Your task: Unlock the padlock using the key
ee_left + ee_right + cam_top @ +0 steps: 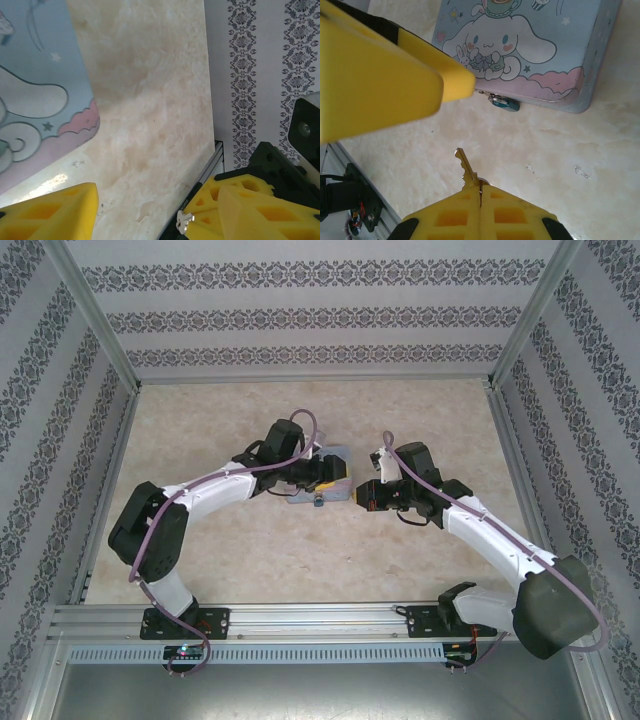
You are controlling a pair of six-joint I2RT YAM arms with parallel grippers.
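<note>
right wrist view: the tin (pixel 555 45), pale blue with a cartoon on its lid, lies flat and closed, so its inside is hidden. the padlock (pixel 504 103) hangs at the tin's near edge, its teal body resting on the table (pixel 560 150). the right pincer (pixel 480 194) has its fingers pressed together on the key (pixel 465 167). the key's blade sticks out toward the padlock, near it but not touching.

the left pincer (pixel 155 210) stands apart with nothing between its fingers. bare table shows through the gap, with the right pincer's fingertips and the key at its right side, and the tin's corner lies just beyond. in the right wrist view a yellow finger (pixel 395 85) of it hangs over the tin's edge, close beside the padlock. whether it touches the tin cannot be told.

from above, both arms meet at the tin near the middle of the beige, marble-like table. walls (pixel 320 320) with dark patterned bands close in three sides. a metal rail (pixel 320 618) runs along the near edge.
</note>
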